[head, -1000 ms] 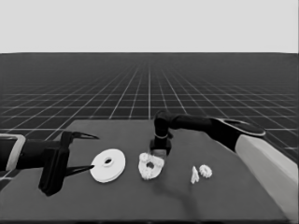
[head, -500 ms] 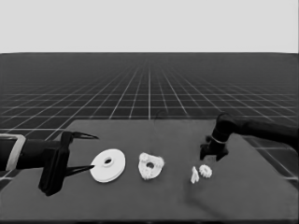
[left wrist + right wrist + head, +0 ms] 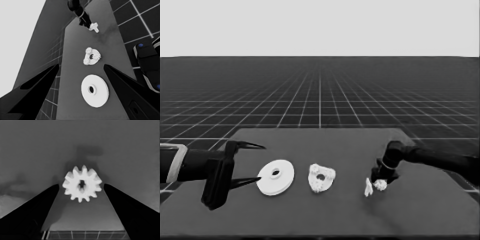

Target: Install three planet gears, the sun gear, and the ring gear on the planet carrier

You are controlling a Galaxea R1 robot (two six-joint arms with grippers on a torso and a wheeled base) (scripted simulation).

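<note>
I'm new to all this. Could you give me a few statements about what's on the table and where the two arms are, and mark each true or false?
1. The right gripper is down over a small gear near the table's right end. True; its open fingers stand either side of the gear without touching it.
2. The larger round part sits on top of the smaller round part. False: they lie side by side, apart.
3. The left gripper is holding the larger round part. False: it waits open at the table's left end, gripping nothing.
4. Gears already sit on the smaller round part. True; toothed lumps show around its hole.
5. A thin white piece lies beside the gear by the right gripper. True.
</note>
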